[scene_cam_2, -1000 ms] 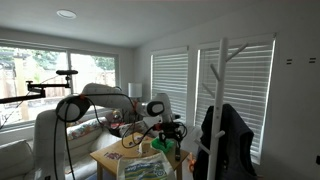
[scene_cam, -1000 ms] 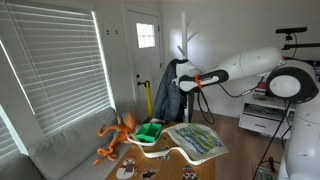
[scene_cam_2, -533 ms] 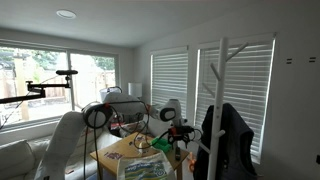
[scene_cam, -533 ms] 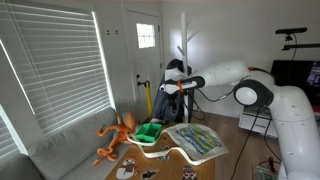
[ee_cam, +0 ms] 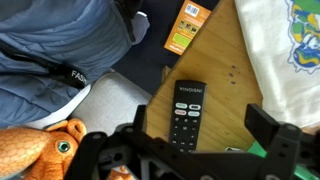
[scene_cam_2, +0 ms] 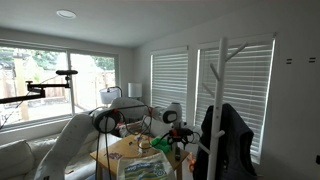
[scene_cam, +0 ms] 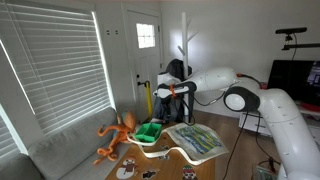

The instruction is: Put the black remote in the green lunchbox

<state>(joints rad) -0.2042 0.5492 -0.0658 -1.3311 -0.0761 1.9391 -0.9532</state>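
Note:
In the wrist view the black remote [ee_cam: 186, 112] lies flat on the wooden table [ee_cam: 225, 75], buttons up. My gripper [ee_cam: 203, 128] hangs above it, open and empty, with one finger on each side of the remote's lower end. A sliver of the green lunchbox [ee_cam: 257, 152] shows by one finger. In both exterior views the gripper [scene_cam: 165, 92] [scene_cam_2: 178, 128] hovers over the table beside the lunchbox [scene_cam: 150, 131] [scene_cam_2: 163, 145]. The remote is too small to make out in the exterior views.
An orange plush toy [ee_cam: 35, 150] [scene_cam: 115, 136] lies beside the lunchbox. A patterned tote bag [ee_cam: 290, 50] [scene_cam: 197, 140] covers part of the table. An orange packet [ee_cam: 186, 25] lies near the table edge. Grey-blue fabric [ee_cam: 60, 40] and a coat rack [scene_cam: 184, 50] are close by.
The arm has swung further over the table toward the lunchbox end, and the gripper has dropped a little. The gripper stays open.

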